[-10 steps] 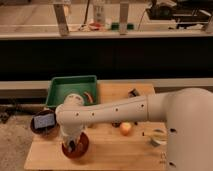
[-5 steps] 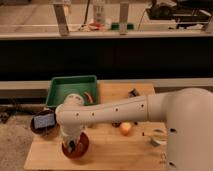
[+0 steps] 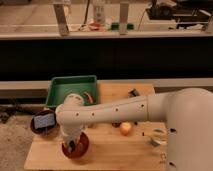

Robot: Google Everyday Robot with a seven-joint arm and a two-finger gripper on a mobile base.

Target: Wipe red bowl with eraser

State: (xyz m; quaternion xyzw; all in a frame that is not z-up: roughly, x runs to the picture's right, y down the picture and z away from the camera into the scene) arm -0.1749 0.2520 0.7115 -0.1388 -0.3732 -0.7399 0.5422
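The red bowl [image 3: 80,148] sits near the front left of the wooden table [image 3: 110,155], partly covered by my arm. My gripper [image 3: 73,145] reaches down into the bowl from above, at its left side. A dark thing shows at the gripper tip inside the bowl; I cannot tell if it is the eraser. The white arm [image 3: 125,111] crosses the table from the right.
A dark brown bowl [image 3: 42,123] with a blue-white packet stands at the left edge. A green tray [image 3: 70,90] lies at the back left. An orange fruit [image 3: 125,128] lies mid-table. A small dark object [image 3: 133,93] is at the back, a pale ring-like object [image 3: 158,137] at the right.
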